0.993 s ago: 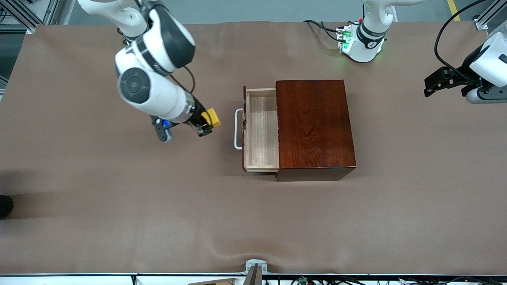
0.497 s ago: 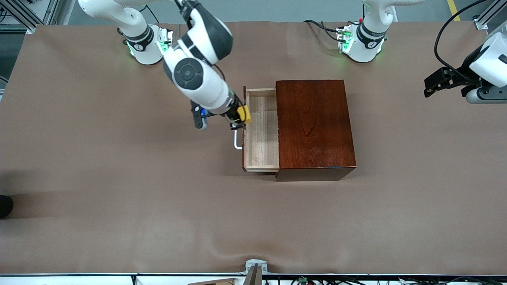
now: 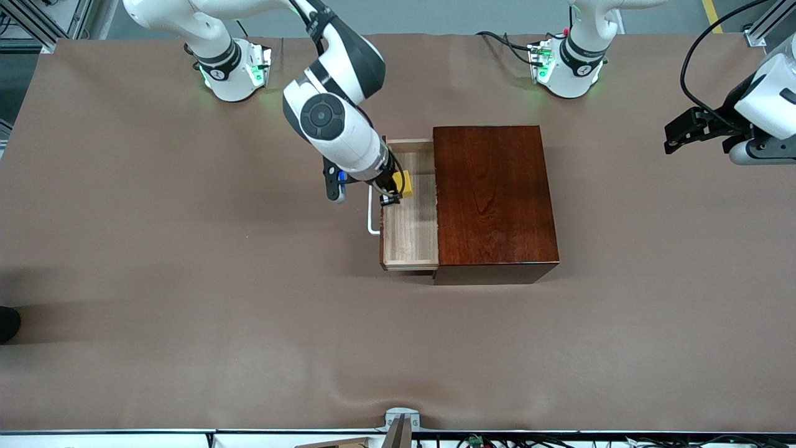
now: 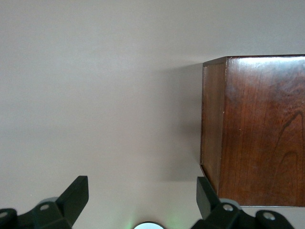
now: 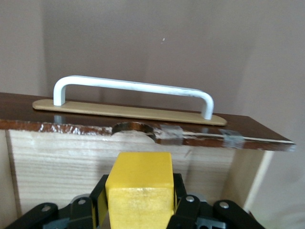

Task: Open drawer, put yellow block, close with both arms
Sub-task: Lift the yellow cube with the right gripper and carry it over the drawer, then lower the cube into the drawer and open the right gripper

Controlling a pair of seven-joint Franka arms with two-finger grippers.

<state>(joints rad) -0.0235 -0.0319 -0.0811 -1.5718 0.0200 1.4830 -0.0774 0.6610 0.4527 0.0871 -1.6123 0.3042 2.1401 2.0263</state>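
The mahogany box (image 3: 494, 199) stands mid-table with its drawer (image 3: 413, 236) pulled out toward the right arm's end; the white handle (image 3: 372, 214) shows there and in the right wrist view (image 5: 133, 88). My right gripper (image 3: 397, 188) is shut on the yellow block (image 3: 405, 184) and holds it over the open pale-wood tray, just inside the drawer front (image 5: 143, 125). The block fills the space between the fingers in the right wrist view (image 5: 139, 191). My left gripper (image 3: 681, 132) is open and empty, waiting over the table at the left arm's end; its fingers (image 4: 76, 195) frame bare table beside the box (image 4: 257, 129).
The brown table cover (image 3: 186, 311) lies all round the box. The arm bases (image 3: 233, 68) stand at the table's edge farthest from the front camera. A metal bracket (image 3: 401, 423) sits at the edge nearest to it.
My right arm has carried the yellow block from over the bare table toward the box, past the handle, to over the open drawer. The left arm has barely moved.
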